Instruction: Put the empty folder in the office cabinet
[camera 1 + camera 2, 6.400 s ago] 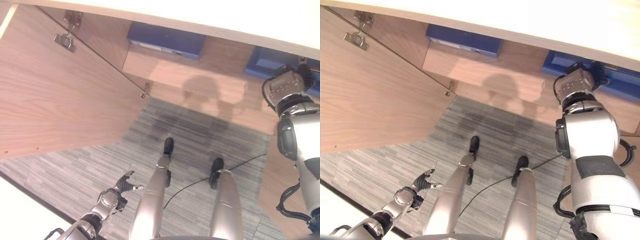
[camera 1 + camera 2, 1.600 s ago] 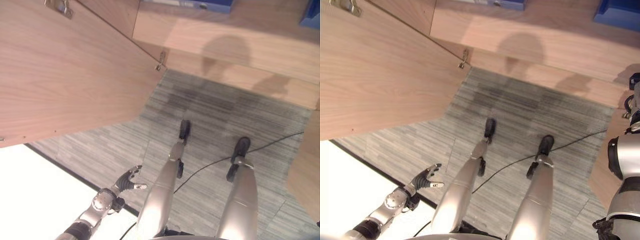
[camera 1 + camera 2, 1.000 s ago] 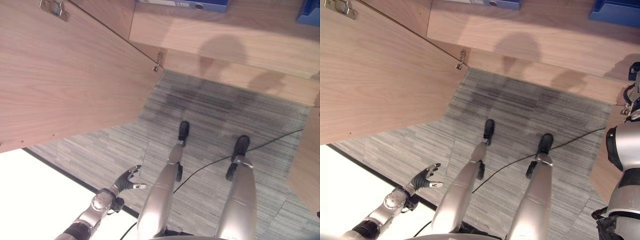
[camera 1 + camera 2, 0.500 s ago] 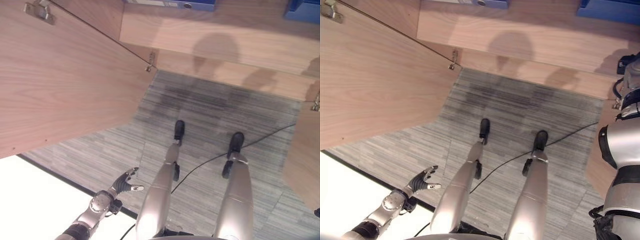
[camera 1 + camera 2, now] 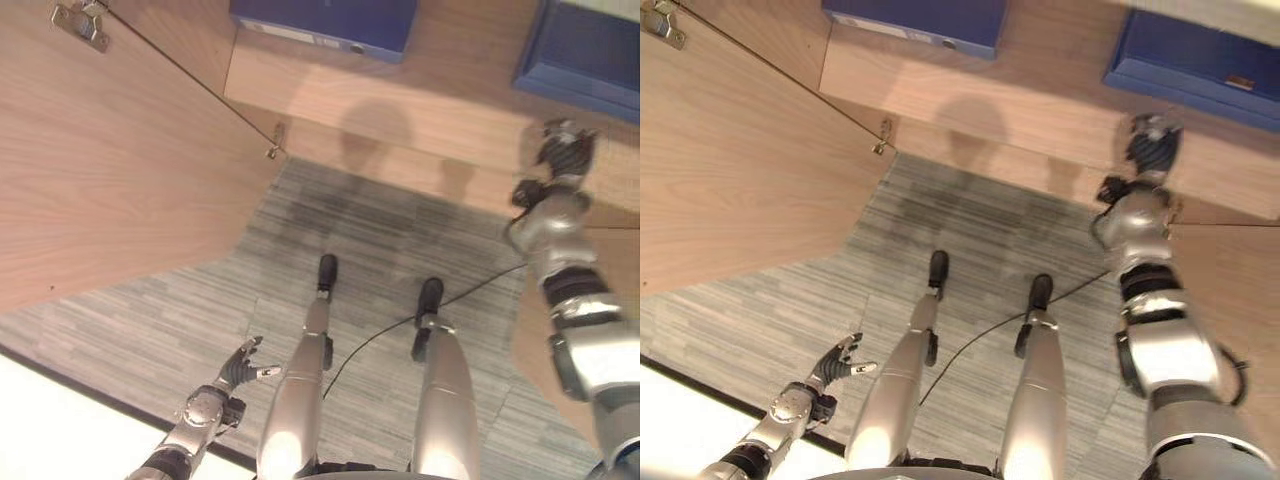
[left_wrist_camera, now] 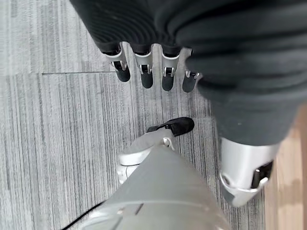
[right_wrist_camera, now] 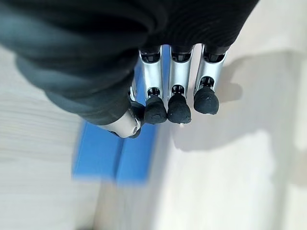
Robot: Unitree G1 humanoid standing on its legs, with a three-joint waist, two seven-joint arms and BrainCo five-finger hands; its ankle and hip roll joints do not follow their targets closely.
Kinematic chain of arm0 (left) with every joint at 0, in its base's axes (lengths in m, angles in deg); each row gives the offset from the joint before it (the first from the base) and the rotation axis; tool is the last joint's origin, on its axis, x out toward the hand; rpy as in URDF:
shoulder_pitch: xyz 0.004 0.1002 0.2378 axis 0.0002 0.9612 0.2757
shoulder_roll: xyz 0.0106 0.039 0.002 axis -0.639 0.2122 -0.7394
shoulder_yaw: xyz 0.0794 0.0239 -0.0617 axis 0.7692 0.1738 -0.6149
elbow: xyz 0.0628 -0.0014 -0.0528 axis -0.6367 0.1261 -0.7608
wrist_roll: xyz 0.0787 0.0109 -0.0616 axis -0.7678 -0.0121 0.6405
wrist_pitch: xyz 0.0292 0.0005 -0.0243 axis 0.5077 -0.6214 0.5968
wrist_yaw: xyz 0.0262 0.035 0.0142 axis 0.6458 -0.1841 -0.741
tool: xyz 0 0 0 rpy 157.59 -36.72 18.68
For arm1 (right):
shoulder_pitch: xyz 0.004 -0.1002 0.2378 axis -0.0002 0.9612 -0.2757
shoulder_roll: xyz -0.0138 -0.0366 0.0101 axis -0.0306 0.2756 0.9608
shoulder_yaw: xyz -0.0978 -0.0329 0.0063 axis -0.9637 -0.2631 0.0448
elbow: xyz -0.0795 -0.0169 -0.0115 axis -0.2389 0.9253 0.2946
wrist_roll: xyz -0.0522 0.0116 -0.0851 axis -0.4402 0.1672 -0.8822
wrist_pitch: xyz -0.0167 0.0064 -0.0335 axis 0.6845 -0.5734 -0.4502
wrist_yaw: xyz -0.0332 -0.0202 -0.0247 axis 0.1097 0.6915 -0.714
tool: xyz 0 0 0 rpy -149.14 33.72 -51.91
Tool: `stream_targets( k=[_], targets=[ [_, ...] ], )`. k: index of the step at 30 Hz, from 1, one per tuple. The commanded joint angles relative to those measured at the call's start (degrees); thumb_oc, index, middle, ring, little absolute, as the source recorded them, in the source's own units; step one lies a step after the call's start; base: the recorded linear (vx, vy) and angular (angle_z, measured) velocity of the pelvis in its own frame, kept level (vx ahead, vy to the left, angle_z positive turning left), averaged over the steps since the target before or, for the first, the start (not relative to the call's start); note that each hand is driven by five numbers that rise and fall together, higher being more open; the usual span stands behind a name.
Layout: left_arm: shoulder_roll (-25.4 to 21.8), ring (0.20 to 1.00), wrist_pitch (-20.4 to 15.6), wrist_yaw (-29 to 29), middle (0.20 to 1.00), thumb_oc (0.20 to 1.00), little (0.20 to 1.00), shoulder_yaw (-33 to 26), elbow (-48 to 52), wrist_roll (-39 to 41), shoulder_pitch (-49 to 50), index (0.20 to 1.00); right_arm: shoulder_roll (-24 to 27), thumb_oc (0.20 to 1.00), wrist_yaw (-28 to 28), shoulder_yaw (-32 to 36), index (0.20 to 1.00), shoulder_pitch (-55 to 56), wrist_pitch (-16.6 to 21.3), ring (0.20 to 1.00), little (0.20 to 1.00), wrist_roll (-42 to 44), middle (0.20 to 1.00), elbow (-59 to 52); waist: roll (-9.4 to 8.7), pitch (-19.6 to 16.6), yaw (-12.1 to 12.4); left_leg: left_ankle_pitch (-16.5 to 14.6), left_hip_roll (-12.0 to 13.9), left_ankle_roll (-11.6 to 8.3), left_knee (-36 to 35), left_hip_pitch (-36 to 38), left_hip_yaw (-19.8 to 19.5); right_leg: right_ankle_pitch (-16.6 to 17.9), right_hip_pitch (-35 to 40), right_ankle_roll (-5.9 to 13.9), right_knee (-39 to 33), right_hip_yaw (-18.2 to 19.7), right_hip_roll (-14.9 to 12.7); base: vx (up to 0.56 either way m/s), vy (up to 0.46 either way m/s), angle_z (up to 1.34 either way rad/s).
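Note:
Two blue folders lie on the open cabinet's wooden shelf (image 5: pixel 450 110): one at the left (image 5: pixel 325 22), one at the right (image 5: pixel 590 55). My right hand (image 5: pixel 560 150) is raised in front of the shelf edge, just below the right folder, and is apart from it. In the right wrist view its fingers (image 7: pixel 180 81) are curled closed and hold nothing, with a blue folder (image 7: pixel 110 153) past them. My left hand (image 5: pixel 237 368) hangs low at the left over the floor, with its fingers (image 6: pixel 144 62) spread and empty.
The cabinet's left door (image 5: pixel 100 170) stands wide open, its hinges showing at the top. A right door (image 5: pixel 1230 290) stands open beside my right arm. Grey striped carpet (image 5: pixel 350 220) runs up to the cabinet base. A pale floor strip (image 5: pixel 40 430) lies at the lower left.
My right arm has moved sideways, bringing the hand beneath the right blue folder. The camera has tilted, so more of both folders shows. The left hand keeps its pose.

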Motion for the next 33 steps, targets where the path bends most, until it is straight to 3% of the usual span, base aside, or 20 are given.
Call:
stream_targets(
  k=[1, 6, 10, 18, 26, 29, 33],
  targets=[
    [-0.38, 1.000, 0.15, 1.34, 1.000, 1.000, 1.000, -1.29, -4.17, -2.21, -0.85, 1.000, 0.27, 0.200, 0.38, -0.57, 0.200, 3.00, 2.75, 0.200, 0.200, -2.54, 0.200, -5.66, -1.16, -0.51, 1.31, -7.90, 3.48, -2.89, 0.20, 5.10, 0.25, 5.00, 5.17, 3.59, -7.40, 0.66, -2.09, 0.00, 0.032, -0.04],
    [-0.19, 1.000, 0.15, 1.79, 1.000, 1.000, 1.000, -2.10, -5.29, -4.34, -0.19, 1.000, -4.10, 0.200, 1.32, 0.24, 0.200, 8.39, 3.17, 0.200, 0.200, -3.64, 0.200, -8.88, -1.75, -0.93, 0.62, -7.89, 3.75, -2.88, -0.13, 6.57, 0.81, 6.10, 7.34, 3.69, -9.59, 0.68, -2.03, -0.01, 0.040, -0.15],
    [-0.28, 1.000, 0.11, 1.93, 1.000, 1.000, 1.000, -2.13, -5.64, -4.87, 0.24, 1.000, -4.74, 0.200, 1.59, -0.32, 0.200, 8.38, 2.93, 0.200, 0.200, -4.27, 0.200, -9.97, -2.10, -1.12, 0.68, -7.97, 3.88, -2.89, 0.06, 6.86, 0.91, 6.25, 7.88, 3.61, -9.93, 0.73, -2.10, 0.00, 0.009, -0.06],
    [-1.19, 1.000, -0.22, 1.64, 1.000, 1.000, 1.000, -1.68, -5.15, -4.71, 0.70, 1.000, -2.20, 0.200, 1.18, -0.15, 0.200, 4.23, 2.70, 0.200, 0.200, -4.04, 0.200, -8.03, -2.24, -1.29, 1.43, -8.28, 3.81, -2.82, 0.94, 6.90, 0.56, 6.03, 8.55, 3.59, -9.80, 0.47, -2.48, 0.00, 0.000, 0.00],
    [-2.02, 1.000, -0.40, 0.76, 1.000, 1.000, 1.000, 0.08, -4.60, -3.57, 0.55, 1.000, 2.01, 0.200, 0.74, 0.07, 0.200, -3.33, 2.34, 0.200, 0.200, -0.28, 0.200, 1.12, -2.21, -1.95, 2.83, -8.26, 3.70, -2.77, 1.52, 6.70, -0.12, 5.66, 9.45, 3.60, -9.51, 0.15, -2.47, -0.01, -0.004, 0.04],
    [-1.97, 1.000, -0.17, 0.69, 1.000, 1.000, 1.000, 0.79, -4.64, -4.06, 0.71, 1.000, 1.72, 0.200, 0.91, 0.05, 0.200, -3.62, 2.03, 0.200, 0.200, 1.00, 0.200, 3.33, -2.40, -2.73, 3.20, -8.42, 3.66, -2.76, 1.52, 7.33, -0.28, 5.59, 10.58, 3.58, -9.76, -0.14, -2.48, 0.00, 0.004, 0.05],
    [-1.24, 1.000, 0.44, 0.49, 1.000, 1.000, 1.000, 0.66, -4.58, -5.35, 1.47, 1.000, -2.23, 0.200, 2.28, 0.15, 0.200, 2.72, 1.22, 0.200, 0.200, 0.51, 0.200, 2.45, -3.17, -4.15, 3.13, -9.44, 3.80, -2.71, 1.73, 10.26, -0.49, 4.87, 14.53, 3.52, -10.02, -1.07, -2.64, 0.04, -0.001, 0.11]
  ],
)
